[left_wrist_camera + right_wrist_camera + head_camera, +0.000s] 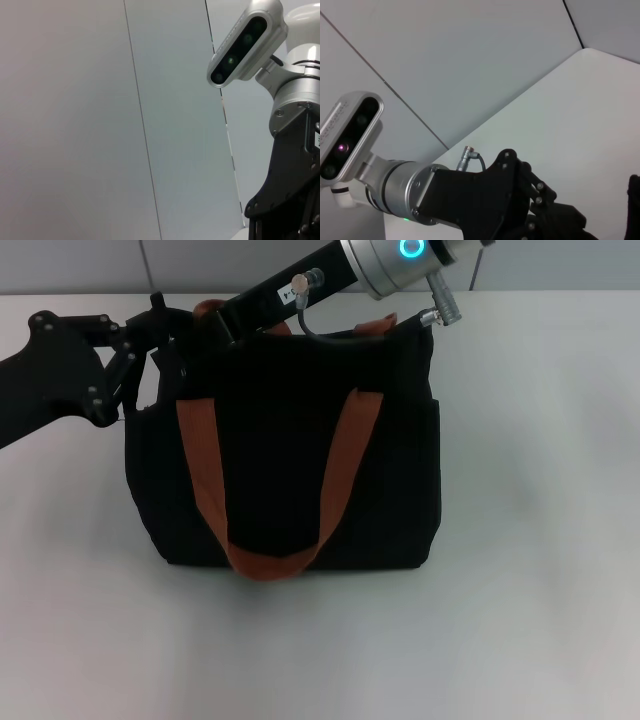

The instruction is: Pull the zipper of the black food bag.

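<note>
The black food bag (290, 455) stands upright in the middle of the table, with an orange-brown strap (270, 560) hanging down its front. My left gripper (165, 330) is at the bag's top left corner, against the top edge. My right arm reaches across the bag's top from the right, and its gripper (215, 320) is at the top edge close to the left one. The zipper pull is hidden behind the grippers and the dark fabric. The right wrist view shows the left arm's gripper (540, 210). The left wrist view shows the right arm's wrist (290, 200).
The white table (540, 540) spreads around the bag on all sides. A grey panelled wall (100, 120) stands behind the table. The right arm's silver wrist with a lit blue ring (410, 250) hangs over the bag's back right.
</note>
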